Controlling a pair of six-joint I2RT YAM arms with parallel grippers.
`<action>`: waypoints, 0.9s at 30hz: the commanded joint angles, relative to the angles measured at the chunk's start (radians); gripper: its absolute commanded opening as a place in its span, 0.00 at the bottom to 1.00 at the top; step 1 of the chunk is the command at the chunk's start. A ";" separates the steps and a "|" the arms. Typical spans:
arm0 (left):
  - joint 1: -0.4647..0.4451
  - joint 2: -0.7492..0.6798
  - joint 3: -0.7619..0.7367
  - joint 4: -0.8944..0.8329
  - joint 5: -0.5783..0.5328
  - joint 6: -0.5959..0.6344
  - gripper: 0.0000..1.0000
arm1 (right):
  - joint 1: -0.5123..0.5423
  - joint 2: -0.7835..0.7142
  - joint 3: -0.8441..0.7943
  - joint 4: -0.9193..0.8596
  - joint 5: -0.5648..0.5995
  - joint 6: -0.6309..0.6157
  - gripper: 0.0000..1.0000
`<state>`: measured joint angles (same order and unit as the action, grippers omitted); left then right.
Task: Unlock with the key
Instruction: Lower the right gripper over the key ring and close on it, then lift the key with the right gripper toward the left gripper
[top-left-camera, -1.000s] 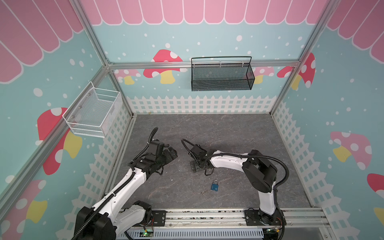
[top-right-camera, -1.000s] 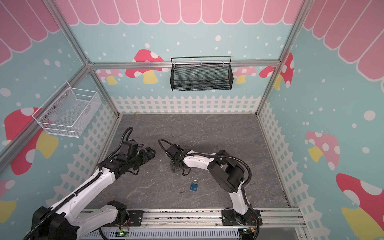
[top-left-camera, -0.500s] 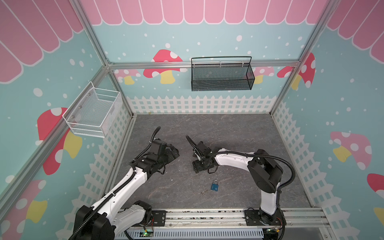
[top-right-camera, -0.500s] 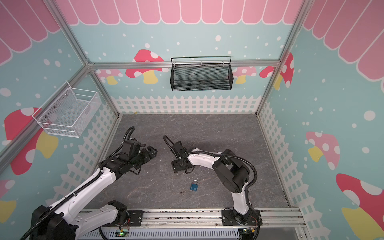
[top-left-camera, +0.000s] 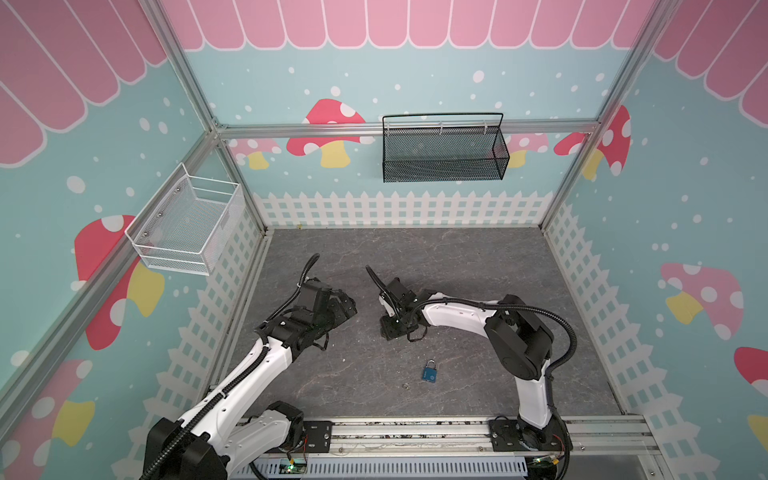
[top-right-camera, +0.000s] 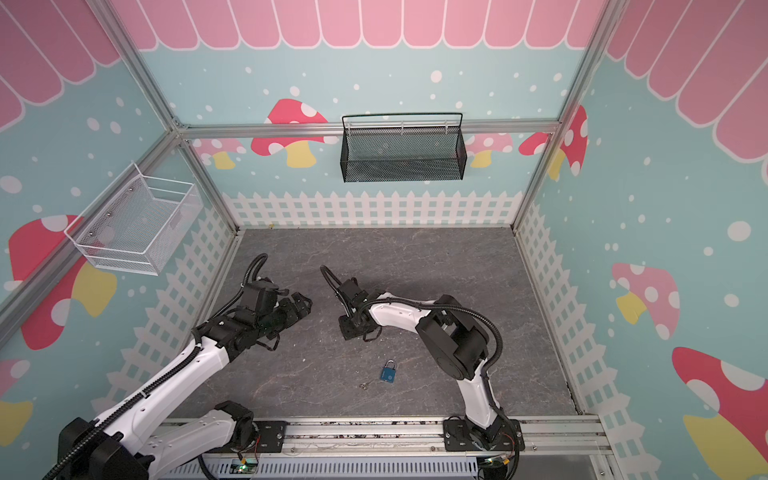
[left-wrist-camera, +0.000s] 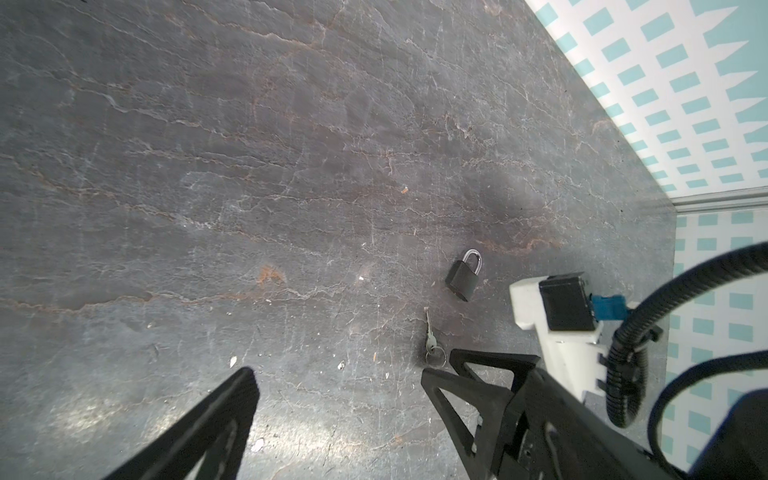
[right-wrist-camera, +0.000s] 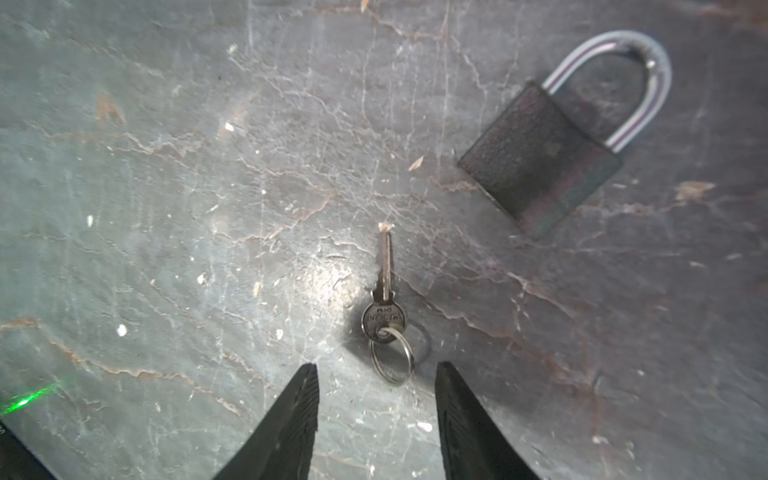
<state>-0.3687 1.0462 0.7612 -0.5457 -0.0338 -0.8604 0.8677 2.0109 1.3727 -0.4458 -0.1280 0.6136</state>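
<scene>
A small blue padlock (top-left-camera: 430, 372) (top-right-camera: 389, 372) lies flat on the grey floor near the front, its shackle closed. The silver key (top-left-camera: 406, 386) (top-right-camera: 365, 385) lies on its ring just left of it, apart from the lock. In the right wrist view the key (right-wrist-camera: 384, 291) lies just ahead of my right gripper (right-wrist-camera: 376, 365), and the padlock (right-wrist-camera: 544, 166) looks dark. Its jaws stand partly apart with nothing between them. In both top views this gripper (top-left-camera: 388, 330) (top-right-camera: 347, 330) hangs behind the key. My left gripper (left-wrist-camera: 336, 372) (top-left-camera: 347, 305) is wide open, holds nothing, and sees key (left-wrist-camera: 429, 332) and padlock (left-wrist-camera: 463, 276).
A black mesh basket (top-left-camera: 442, 149) hangs on the back wall and a white wire basket (top-left-camera: 187, 226) on the left wall. Fence-printed walls close in the floor. A metal rail (top-left-camera: 415, 432) runs along the front edge.
My right gripper's jaws have narrowed from wide open to partly apart, and its wrist has shifted slightly. The left arm, key and padlock have stayed put.
</scene>
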 joint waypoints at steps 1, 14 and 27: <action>-0.002 0.008 0.036 -0.021 -0.004 0.000 1.00 | -0.001 0.027 0.029 -0.021 0.009 -0.003 0.46; -0.002 0.020 0.030 0.003 0.011 -0.012 1.00 | 0.001 0.063 0.043 -0.034 0.028 -0.005 0.27; -0.002 0.022 0.021 0.019 0.025 -0.031 1.00 | 0.008 0.069 0.034 -0.028 0.027 0.005 0.13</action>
<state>-0.3687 1.0706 0.7750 -0.5331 -0.0120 -0.8650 0.8703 2.0483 1.4040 -0.4496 -0.1059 0.6079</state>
